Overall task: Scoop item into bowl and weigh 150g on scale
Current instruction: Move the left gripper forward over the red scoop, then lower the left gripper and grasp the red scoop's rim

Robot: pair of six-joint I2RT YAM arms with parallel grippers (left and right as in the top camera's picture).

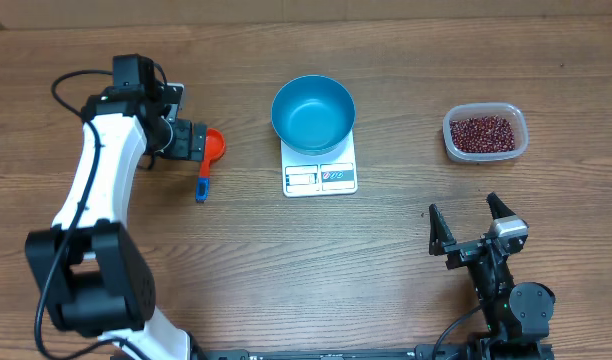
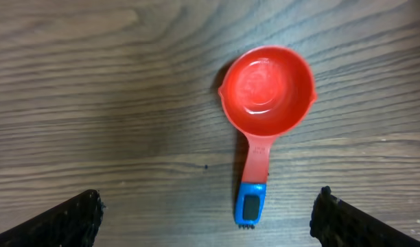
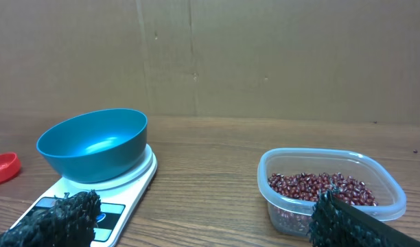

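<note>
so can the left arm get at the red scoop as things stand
probably yes: the left arm hangs right over the red scoop, jaws wide open, and the scoop lies flat on the table with nothing on or against it

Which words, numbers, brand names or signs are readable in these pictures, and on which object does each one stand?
No text can be read anywhere.
Scale: blue marks on its front panel, too small and blurred to read in both the overhead and right wrist views.
Red scoop: no lettering can be made out.
Blue bowl: no label visible.
Clear tub of beans: no label visible.
</note>
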